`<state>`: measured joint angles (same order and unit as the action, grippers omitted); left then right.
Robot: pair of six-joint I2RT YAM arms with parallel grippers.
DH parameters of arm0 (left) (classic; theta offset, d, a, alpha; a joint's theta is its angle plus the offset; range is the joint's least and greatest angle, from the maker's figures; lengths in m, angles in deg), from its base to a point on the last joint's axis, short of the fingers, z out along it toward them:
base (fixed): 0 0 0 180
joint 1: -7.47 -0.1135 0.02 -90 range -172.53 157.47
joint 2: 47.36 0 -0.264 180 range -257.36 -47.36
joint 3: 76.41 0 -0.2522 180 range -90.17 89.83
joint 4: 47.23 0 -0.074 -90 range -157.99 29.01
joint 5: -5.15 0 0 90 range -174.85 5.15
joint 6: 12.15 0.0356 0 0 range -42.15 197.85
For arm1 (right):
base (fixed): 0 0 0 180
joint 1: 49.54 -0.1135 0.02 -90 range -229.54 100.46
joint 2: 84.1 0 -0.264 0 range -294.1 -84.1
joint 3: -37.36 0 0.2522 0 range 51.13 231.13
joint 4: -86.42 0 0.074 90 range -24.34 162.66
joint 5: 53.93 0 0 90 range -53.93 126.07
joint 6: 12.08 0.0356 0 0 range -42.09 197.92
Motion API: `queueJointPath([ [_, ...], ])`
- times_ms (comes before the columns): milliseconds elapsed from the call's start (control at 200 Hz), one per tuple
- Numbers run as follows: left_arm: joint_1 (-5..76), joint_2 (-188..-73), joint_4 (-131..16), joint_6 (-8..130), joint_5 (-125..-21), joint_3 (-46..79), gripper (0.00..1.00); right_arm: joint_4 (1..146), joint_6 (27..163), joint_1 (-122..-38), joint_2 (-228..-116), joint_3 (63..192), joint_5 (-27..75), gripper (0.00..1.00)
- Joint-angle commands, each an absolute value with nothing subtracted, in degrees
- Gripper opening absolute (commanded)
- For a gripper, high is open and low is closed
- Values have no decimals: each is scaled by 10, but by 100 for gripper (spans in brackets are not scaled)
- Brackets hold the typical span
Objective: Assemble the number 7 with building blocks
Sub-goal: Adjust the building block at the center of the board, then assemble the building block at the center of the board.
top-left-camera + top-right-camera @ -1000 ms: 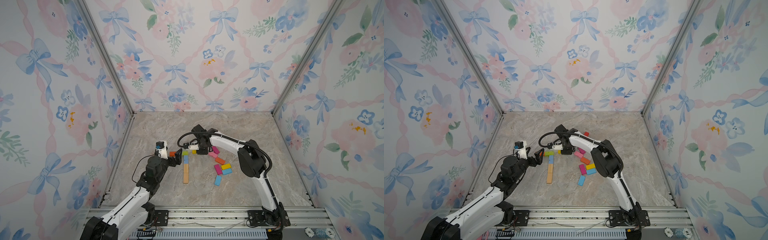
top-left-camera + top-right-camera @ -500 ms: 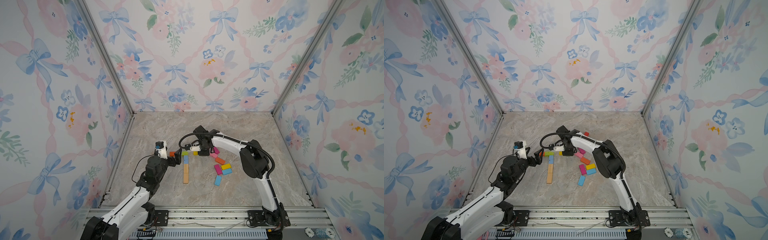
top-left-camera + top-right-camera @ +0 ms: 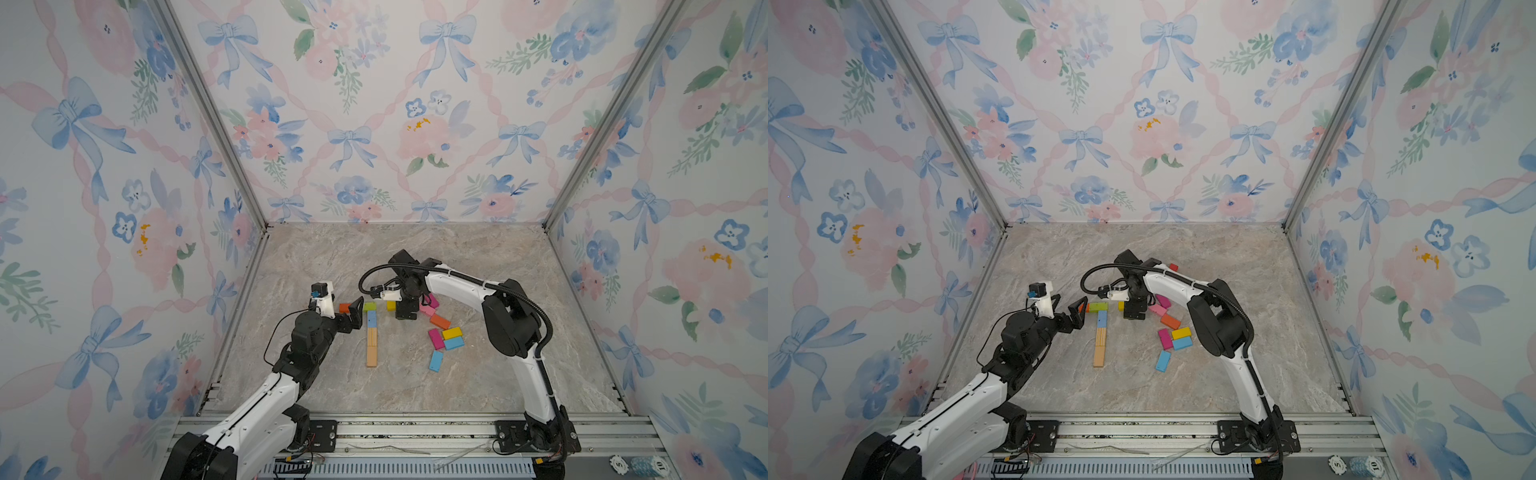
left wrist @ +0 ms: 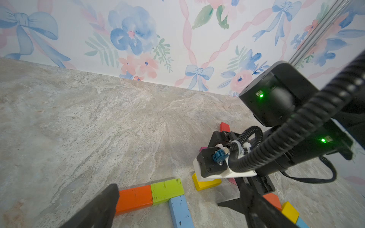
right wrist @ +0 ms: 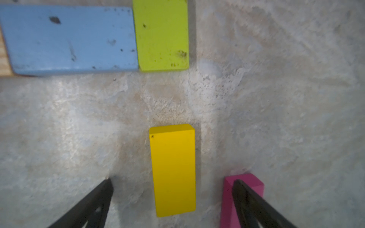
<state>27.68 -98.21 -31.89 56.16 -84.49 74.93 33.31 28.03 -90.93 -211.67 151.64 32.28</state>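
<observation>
The marbled grey-beige tabletop (image 3: 457, 257) carries flat coloured blocks. An orange block (image 3: 344, 308) and a lime-green block (image 3: 369, 306) lie end to end in a row. A blue block (image 3: 371, 319) butts against the green one's near side, and two plain wooden blocks (image 3: 371, 356) continue that line toward the front. A yellow block (image 3: 390, 306) lies just right of the green one, with a gap between them. Further right lie a pink block (image 3: 427, 309), a magenta block (image 3: 433, 300) and a second orange block (image 3: 439, 321). Nearer the front, a second magenta block (image 3: 435, 338), a second yellow block (image 3: 452, 333) and a light-blue block (image 3: 454, 343) sit close together, with a lone light-blue block (image 3: 436, 360) nearest the front. A red block (image 3: 1173, 267) lies further back.
</observation>
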Motion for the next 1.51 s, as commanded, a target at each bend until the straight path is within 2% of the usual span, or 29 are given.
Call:
queueJointPath([
  [0, 272, -983, -313, 555, -835, 741, 98, 354, 307, -906, -2078, 1457, 304, 97],
  [170, 271, -980, -313, 555, -834, 743, 98, 581, 391, -912, -1887, 1315, 299, 97],
  [305, 271, -981, -312, 555, -834, 743, 98, 721, 619, -870, -1792, 1241, 390, 97],
  [345, 271, -981, -313, 555, -834, 743, 98, 691, 695, -845, -1772, 1248, 393, 97],
  [440, 271, -978, -311, 555, -833, 745, 98, 511, 829, -759, -1799, 1340, 279, 100],
  [500, 271, -975, -312, 554, -835, 746, 98, 426, 893, -707, -1834, 1383, 202, 90],
  [555, 270, -974, -311, 553, -836, 747, 98, 384, 929, -680, -1854, 1392, 162, 86],
  [650, 269, -975, -311, 552, -835, 748, 98, 307, 899, -687, -1875, 1407, 200, 85],
  [820, 268, -978, -311, 551, -836, 746, 98, 255, 817, -762, -1909, 1416, 275, 84],
  [990, 268, -973, -311, 550, -836, 748, 98, 247, 806, -803, -1980, 1454, 223, 74],
  [1215, 267, -965, -311, 549, -838, 753, 98, 259, 820, -836, -2047, 1496, 208, 73],
  [1500, 267, -968, -310, 549, -837, 752, 98, 239, 803, -833, -2094, 1524, 231, 71],
])
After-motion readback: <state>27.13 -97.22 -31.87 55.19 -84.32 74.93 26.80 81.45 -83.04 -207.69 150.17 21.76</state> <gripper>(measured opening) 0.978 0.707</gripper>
